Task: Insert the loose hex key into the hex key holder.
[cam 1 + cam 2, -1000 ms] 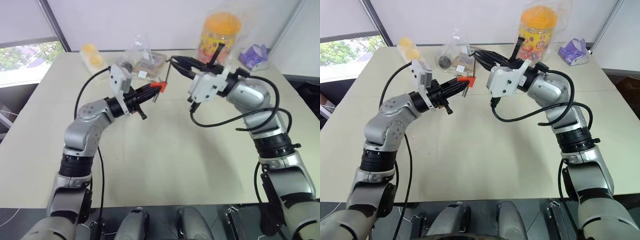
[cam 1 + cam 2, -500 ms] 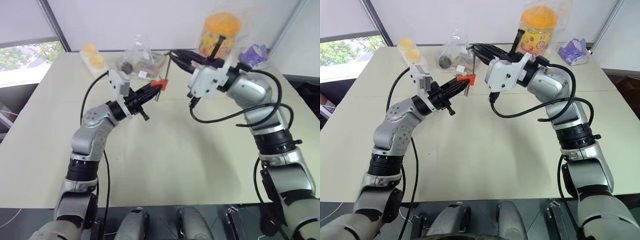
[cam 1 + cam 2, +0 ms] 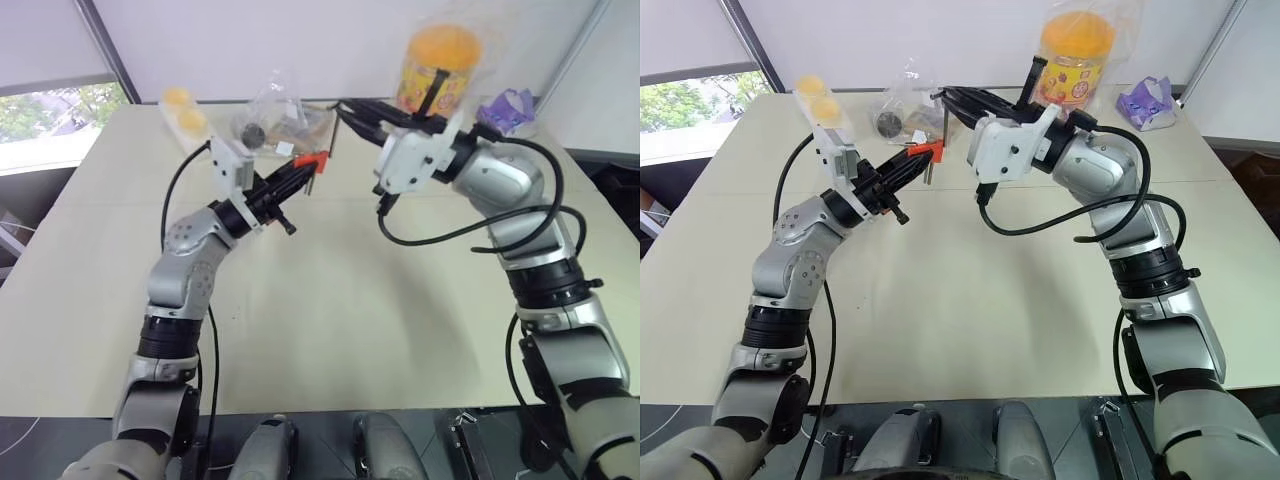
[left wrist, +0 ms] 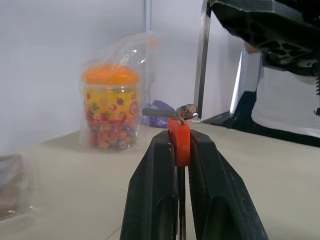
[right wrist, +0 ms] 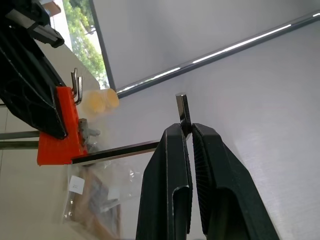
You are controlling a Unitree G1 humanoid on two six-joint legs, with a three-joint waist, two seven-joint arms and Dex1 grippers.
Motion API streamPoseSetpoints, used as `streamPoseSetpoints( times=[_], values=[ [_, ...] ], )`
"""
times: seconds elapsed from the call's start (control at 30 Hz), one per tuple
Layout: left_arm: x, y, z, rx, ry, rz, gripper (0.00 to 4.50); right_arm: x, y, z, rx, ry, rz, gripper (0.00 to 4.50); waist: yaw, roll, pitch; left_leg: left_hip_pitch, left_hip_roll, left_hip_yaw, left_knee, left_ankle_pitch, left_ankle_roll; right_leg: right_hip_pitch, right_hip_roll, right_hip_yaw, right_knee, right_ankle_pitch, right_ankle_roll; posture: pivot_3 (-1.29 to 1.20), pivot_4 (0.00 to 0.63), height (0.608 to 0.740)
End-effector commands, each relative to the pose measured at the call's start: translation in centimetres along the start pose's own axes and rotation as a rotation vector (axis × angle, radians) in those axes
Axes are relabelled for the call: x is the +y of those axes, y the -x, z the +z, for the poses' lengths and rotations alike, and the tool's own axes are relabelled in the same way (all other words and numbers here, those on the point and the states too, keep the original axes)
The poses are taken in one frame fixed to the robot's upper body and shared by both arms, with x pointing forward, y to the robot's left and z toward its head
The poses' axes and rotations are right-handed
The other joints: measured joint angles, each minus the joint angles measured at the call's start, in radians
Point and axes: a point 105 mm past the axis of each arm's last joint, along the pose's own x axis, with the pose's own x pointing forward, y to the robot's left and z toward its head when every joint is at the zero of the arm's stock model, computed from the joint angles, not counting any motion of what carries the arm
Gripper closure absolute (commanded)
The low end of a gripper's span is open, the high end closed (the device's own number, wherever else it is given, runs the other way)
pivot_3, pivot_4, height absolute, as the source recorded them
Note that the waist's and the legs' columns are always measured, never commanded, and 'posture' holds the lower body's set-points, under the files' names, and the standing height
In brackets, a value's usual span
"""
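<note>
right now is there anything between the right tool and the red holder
Only the loose hex key: the right tool pinches it at its bend, and in the right wrist view its long leg spans the gap to the hex key holder, held by the left tool.

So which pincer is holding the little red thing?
The left pincer, shut on the red holder for the keys. The right pincer pinches only a thin bare metal key.
</note>
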Motion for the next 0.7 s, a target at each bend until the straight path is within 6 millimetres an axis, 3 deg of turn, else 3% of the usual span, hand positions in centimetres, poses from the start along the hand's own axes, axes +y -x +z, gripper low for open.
streamPoseSetpoints(
  times=[0.03, 0.7],
  values=[
    [-0.6, -0.4, 1.3, -0.053, -0.052, -0.028, 4.5, -3.3, -0.3, 1.4, -0.046, 0.062, -0.088, 4.47, 0.0, 0.0, 0.0, 0.0, 0.0, 0.0, 0.0, 0.0, 0.0, 0.0, 0.0, 0.0, 0.0, 0.0, 0.0, 0.0, 0.15, 0.74],
    [-0.7, -0.8, 2.6, -0.126, -0.083, -0.004, 4.5, -3.3, -0.5, 0.4, -0.03, 0.084, -0.034, 4.47, 0.001, 0.0, 0.0, 0.0, 0.0, 0.0, 0.0, 0.0, 0.0, 0.0, 0.0, 0.0, 0.0, 0.0, 0.0, 0.0, 0.15, 0.74]
  ],
)
